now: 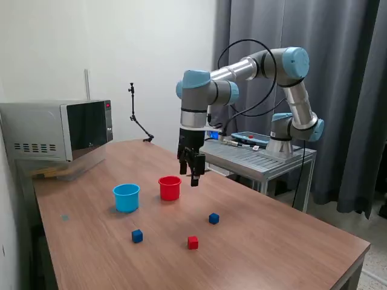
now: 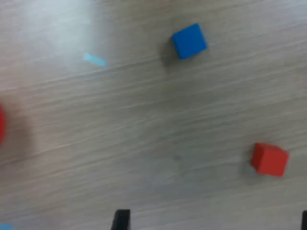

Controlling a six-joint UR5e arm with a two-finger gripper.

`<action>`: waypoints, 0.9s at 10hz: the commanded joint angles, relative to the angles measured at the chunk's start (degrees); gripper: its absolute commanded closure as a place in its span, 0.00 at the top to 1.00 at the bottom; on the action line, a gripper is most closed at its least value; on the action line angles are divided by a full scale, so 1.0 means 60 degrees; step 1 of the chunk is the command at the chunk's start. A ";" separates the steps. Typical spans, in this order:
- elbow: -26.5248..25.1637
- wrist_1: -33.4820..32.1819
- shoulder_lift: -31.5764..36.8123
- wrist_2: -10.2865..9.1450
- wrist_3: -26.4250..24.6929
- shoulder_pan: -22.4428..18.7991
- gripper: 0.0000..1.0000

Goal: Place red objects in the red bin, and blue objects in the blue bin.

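Note:
My gripper (image 1: pixel 192 172) hangs open and empty above the table, just to the exterior view's right of the red cup (image 1: pixel 170 188). The light blue cup (image 1: pixel 126 197) stands to the left of the red cup. One red cube (image 1: pixel 193 242) and two dark blue cubes (image 1: pixel 214 218) (image 1: pixel 137 235) lie on the wood nearer the front. In the wrist view the gripper (image 2: pixel 213 221) shows only two dark fingertips (image 2: pixel 121 219) set wide apart, with a blue cube (image 2: pixel 189 40) and the red cube (image 2: pixel 269 159) lying on the table. A second red cube is not in view.
A microwave (image 1: pixel 60 130) stands at the back on the exterior view's left. A metal side table (image 1: pixel 260 158) with the arm's base is behind the wooden table (image 1: pixel 272 254). A small light blue mark (image 2: pixel 94 59) is on the wood. A thin black stand (image 1: pixel 138 118) is at the back.

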State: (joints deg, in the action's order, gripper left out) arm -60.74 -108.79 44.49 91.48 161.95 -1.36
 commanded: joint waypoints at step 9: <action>0.0836 -0.0486 -0.1627 -0.0042 -0.0110 -0.0592 1.00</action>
State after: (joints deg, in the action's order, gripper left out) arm -56.35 -111.20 35.89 91.24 161.73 -4.31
